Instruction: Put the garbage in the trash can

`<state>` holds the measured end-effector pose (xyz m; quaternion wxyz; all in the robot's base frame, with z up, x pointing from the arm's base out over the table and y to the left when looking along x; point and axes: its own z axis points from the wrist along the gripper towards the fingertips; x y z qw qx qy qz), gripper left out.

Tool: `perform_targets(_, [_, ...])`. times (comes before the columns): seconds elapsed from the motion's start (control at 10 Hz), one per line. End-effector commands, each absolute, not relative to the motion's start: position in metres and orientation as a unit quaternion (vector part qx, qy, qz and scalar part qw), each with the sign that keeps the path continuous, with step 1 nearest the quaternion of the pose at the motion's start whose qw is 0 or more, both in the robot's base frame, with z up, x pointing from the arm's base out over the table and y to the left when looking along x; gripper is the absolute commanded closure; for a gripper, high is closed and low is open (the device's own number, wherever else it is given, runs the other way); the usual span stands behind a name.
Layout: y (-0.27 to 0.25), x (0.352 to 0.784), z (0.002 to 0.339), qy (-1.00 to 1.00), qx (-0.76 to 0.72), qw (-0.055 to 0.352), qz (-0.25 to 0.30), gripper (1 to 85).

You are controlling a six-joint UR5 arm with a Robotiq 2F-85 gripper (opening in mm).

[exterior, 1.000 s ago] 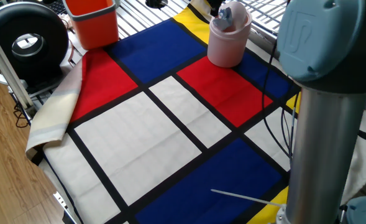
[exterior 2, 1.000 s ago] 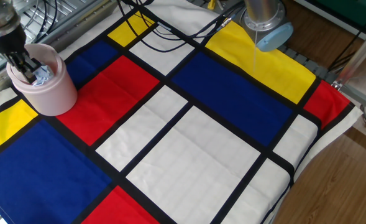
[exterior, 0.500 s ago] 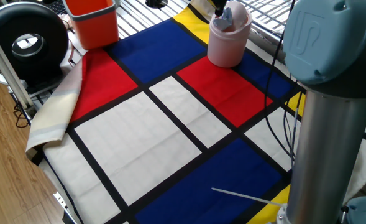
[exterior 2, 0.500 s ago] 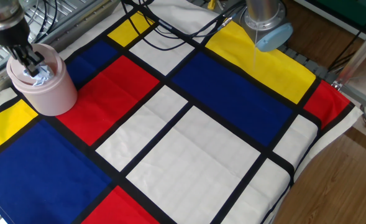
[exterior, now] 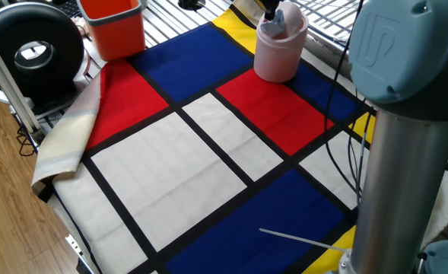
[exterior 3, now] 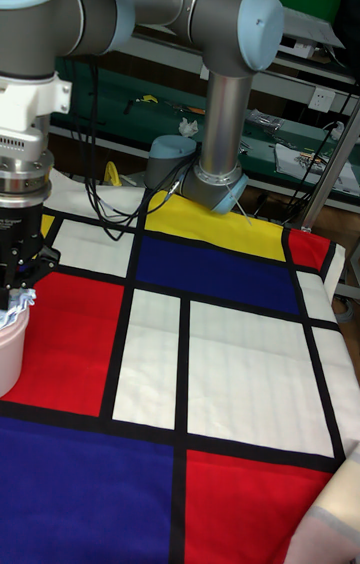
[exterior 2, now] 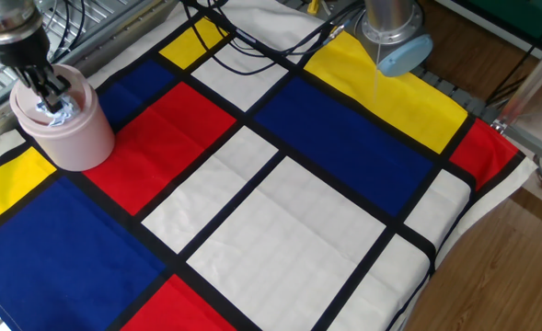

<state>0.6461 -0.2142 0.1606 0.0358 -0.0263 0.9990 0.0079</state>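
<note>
At the far left edge of the tabletop in the other fixed view, the pale pink cylindrical plastic trash can [exterior 2: 62, 124] stood upright on the colour-block cloth [exterior 2: 280, 202] of red, blue, yellow and white panels with black bands. The black two-finger gripper [exterior 2: 48, 87] reached straight down into the can's open top, and the small crumpled wad of white-grey garbage [exterior 2: 57, 113] lay inside the mouth, just beneath the fingertips. Whether the fingers were clenched on the wad or released could not be told from any view. At the far right edge of the same cloth, the grey arm base [exterior 2: 395, 32] was mounted. In one fixed view, the orange square-sided bin [exterior: 113, 27] stood at the far left corner, well apart from the pink can [exterior: 279, 47].
</note>
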Motion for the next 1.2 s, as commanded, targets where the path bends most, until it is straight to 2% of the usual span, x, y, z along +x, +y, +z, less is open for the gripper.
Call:
perform_targets(0.0, [-0.206,0.654,0.144,0.998,-0.032,0.05,0.027,84.7])
perform_targets(0.5, [-0.205,0.657,0.134,0.997,-0.047,0.052,0.035,84.7])
perform_targets(0.8, [-0.206,0.656,0.143,0.996,-0.058,0.049,0.042,84.7])
perform_targets(1.1, [-0.226,0.652,0.163,0.997,-0.072,0.033,0.019,84.7])
